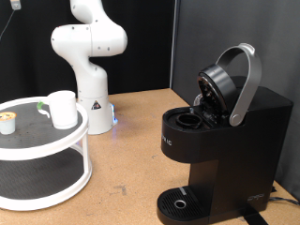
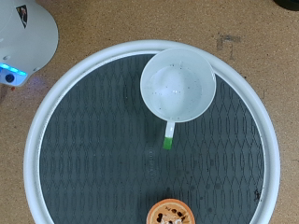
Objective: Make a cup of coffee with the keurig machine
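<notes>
The tool appears in neither view: the exterior view shows only the lower links and base of the white robot arm [image 1: 86, 52], and the wrist view shows no fingers, so whether the tool is open or closed cannot be told. The wrist camera looks straight down on the upper shelf of a round two-tier white stand [image 2: 56, 89] lined with a dark patterned mat.

On that shelf stands the white mug [image 2: 177, 86] — upright, empty, close against the rim, its handle carrying a small green mark and pointing inward across the mat. A small pod with an orange top [image 2: 169, 214] lies on the same mat, well apart from the mug, near the opposite rim. In the exterior view the stand [image 1: 47, 178] sits at the exterior view's left on the brown tabletop [image 1: 131, 141], with the mug [image 1: 63, 109] and the pod [image 1: 7, 122] on its upper tier.

The keurig machine [image 1: 220, 150] — black and boxy — stands at the exterior view's right, well apart from the stand. Its silver-grey handle [image 1: 246, 84] is raised and the lid is tilted open, exposing the pod chamber. The round drip tray [image 1: 178, 202] at its foot carries nothing.
</notes>
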Controlling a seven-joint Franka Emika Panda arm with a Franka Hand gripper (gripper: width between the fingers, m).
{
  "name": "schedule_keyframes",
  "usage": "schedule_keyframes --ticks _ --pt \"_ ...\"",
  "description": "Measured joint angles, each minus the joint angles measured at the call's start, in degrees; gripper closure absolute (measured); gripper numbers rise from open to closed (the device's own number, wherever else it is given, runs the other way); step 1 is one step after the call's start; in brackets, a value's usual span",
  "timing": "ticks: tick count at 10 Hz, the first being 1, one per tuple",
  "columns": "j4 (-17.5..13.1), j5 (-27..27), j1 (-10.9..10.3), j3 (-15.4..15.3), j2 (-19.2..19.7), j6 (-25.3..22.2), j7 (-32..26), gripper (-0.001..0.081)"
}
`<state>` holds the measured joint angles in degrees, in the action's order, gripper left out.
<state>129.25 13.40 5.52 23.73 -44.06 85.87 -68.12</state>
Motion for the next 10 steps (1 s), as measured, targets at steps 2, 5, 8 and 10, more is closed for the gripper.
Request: schedule_keyframes --ticks 2,5,8,10 --pt "0.4 -0.1 0.0 0.3 -0.1 0.5 -1.2 0.0003" --pt "3.0 -0.4 0.0 3.9 -0.2 3.0 -5.5 0.0003" --pt "7.4 0.2 0.0 8.1 1.5 9.3 -6.3 0.0003" --pt "10.1 2.5 0.0 9.6 4.0 14.5 -6.2 0.0003"
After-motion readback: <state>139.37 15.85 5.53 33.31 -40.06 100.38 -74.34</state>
